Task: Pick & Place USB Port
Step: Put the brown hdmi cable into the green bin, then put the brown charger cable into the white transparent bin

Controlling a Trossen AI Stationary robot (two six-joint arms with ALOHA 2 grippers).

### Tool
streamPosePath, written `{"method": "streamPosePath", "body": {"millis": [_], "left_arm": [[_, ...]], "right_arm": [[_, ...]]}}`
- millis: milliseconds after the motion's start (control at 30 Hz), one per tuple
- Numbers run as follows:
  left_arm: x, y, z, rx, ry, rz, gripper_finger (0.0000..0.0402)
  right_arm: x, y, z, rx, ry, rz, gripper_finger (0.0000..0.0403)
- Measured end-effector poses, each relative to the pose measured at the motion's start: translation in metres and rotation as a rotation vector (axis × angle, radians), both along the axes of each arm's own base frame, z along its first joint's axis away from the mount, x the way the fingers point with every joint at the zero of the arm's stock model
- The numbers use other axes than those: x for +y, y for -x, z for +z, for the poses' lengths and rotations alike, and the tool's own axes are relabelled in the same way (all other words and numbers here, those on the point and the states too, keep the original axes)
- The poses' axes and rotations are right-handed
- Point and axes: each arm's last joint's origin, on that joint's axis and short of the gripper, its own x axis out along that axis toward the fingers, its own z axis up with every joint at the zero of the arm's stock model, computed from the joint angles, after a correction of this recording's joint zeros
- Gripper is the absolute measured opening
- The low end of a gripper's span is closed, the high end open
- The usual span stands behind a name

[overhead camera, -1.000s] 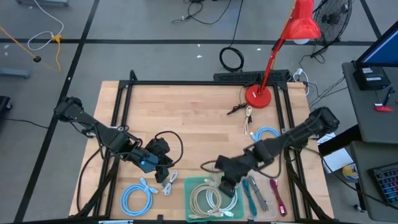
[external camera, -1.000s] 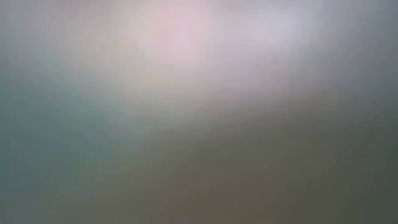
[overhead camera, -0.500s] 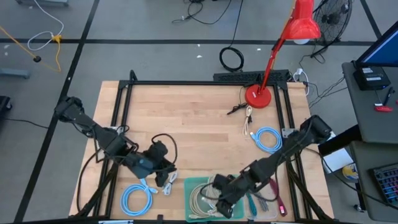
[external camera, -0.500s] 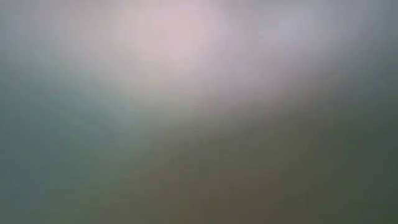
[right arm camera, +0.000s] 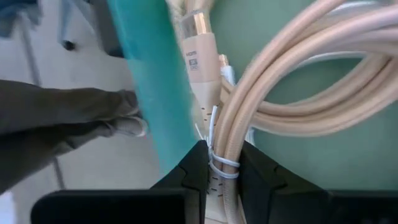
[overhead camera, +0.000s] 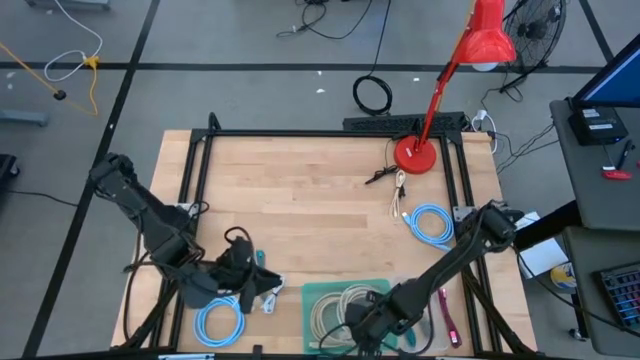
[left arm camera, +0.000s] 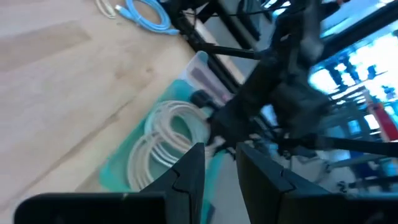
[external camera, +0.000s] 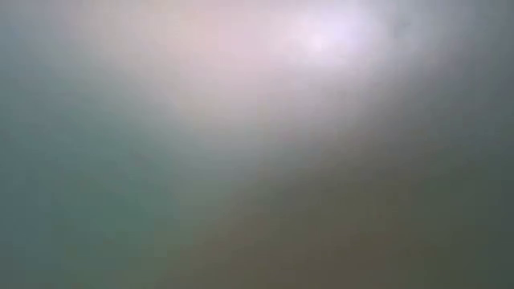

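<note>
high view: the right gripper [overhead camera: 362, 330] is low over the near edge of the green tray [overhead camera: 316, 293], which sits at the near middle of the wooden table [overhead camera: 300, 190]. right wrist view: the right gripper's fingers [right arm camera: 194, 169] are clenched to a narrow gap around the coiled beige cable [right arm camera: 292, 74] at its white tie, grasping it inside the tray [right arm camera: 149, 87]; a connector plug [right arm camera: 200, 56] of the cable lies just beyond the fingertips against the tray wall. a person's trouser legs and shoe [right arm camera: 127, 118] show on the floor beyond the table.

high view: the left gripper [overhead camera: 245, 272] is near the table's near left, beside a blue cable coil [overhead camera: 218, 318] and small white connectors [overhead camera: 270, 293]. left wrist view: its fingers [left arm camera: 189, 171] stand a little apart with nothing between them, released.

a second blue cable coil [overhead camera: 430, 222] and a red lamp [overhead camera: 415, 152] sit at the far right. low view shows only blur.
</note>
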Motion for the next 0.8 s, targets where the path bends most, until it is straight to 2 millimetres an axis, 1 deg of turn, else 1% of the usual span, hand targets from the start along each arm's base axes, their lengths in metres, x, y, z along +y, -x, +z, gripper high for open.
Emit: {"method": "streamPosePath", "body": {"millis": [67,300,333,400,533,600,700,800], "left_arm": [[-0.003,0.002,0.002,-0.028,0.005,0.013,0.0092],[-0.008,0.005,0.006,-0.076,0.013,0.041,0.0092],[-0.008,0.005,0.006,-0.078,0.012,0.043,0.0092],[-0.008,0.005,0.006,-0.079,0.011,0.048,0.0092],[-0.006,0.004,0.006,-0.082,0.008,0.064,0.0092],[-0.005,0.003,0.006,-0.082,0.008,0.066,0.0092],[-0.005,0.003,0.006,-0.085,0.005,0.074,0.0092],[-0.005,0.003,0.006,-0.087,0.0,0.08,0.0092]], "right_arm": [[0.002,0.0,-0.006,0.011,0.01,0.004,0.0047],[0.0,0.003,-0.01,0.032,0.024,0.03,0.0048],[0.0,0.003,-0.01,0.037,0.019,0.037,0.0054],[0.0,0.003,-0.01,0.041,0.015,0.04,0.0086],[0.0,0.003,-0.009,0.036,0.011,0.041,0.017],[0.0,0.004,-0.005,0.027,0.006,0.039,0.0199],[-0.005,0.003,0.01,-0.011,-0.024,0.027,0.0221],[-0.017,0.002,0.033,-0.075,-0.048,0.0,0.0223]]}}
